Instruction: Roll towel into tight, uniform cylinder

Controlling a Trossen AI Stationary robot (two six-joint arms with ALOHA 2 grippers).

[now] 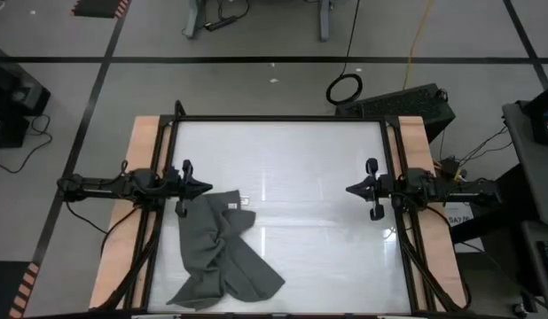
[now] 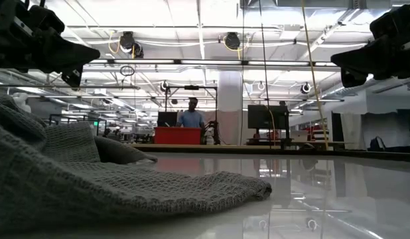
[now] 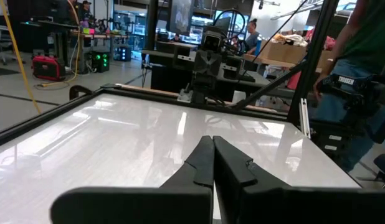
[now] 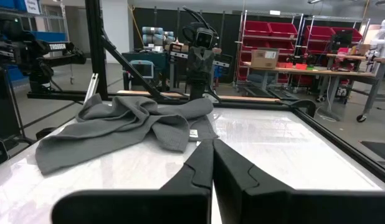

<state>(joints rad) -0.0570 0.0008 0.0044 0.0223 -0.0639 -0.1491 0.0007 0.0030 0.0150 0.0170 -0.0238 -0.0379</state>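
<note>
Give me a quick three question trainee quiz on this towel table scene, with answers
1. True or false: the towel is already rolled into a cylinder.
2. Which gripper is nearer the towel? A) left gripper B) right gripper
3. Fill in: both grippers' fingers are ____.

Key:
1. False; it lies crumpled and spread on the table.
2. A; the towel lies on the left arm's side.
3. Shut, holding nothing.
</note>
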